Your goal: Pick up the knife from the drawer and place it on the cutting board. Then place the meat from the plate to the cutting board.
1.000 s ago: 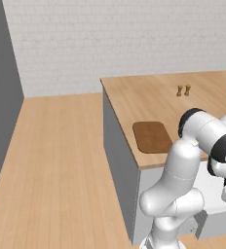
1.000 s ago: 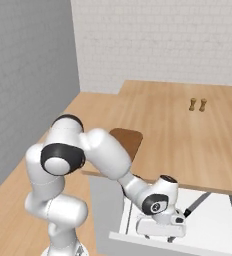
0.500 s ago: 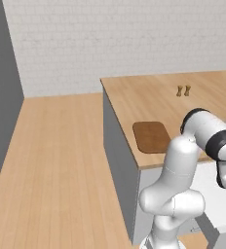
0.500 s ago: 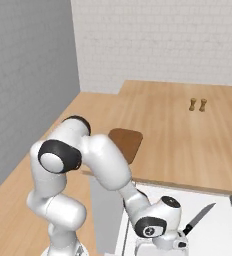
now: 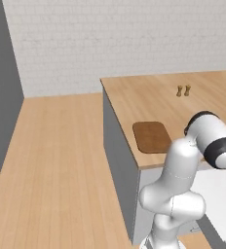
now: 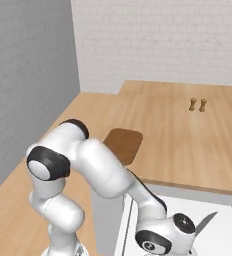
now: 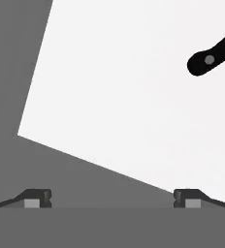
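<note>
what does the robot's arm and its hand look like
The arm is glossy white, made of rounded tubular links with black bands at the joints. The hand ends in two small dark grey fingertips with lighter square pads. No cables are visible, but there is a small round logo on the wrist joint.

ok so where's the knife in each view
left base view: not in it.
right base view: knife at lower right, its grey blade poking out past the arm's wrist, inside the open drawer.
hand view: its black handle end at upper right, on the white drawer floor.
Shared landmark: the white drawer floor, seen in the right base and hand views.
</note>
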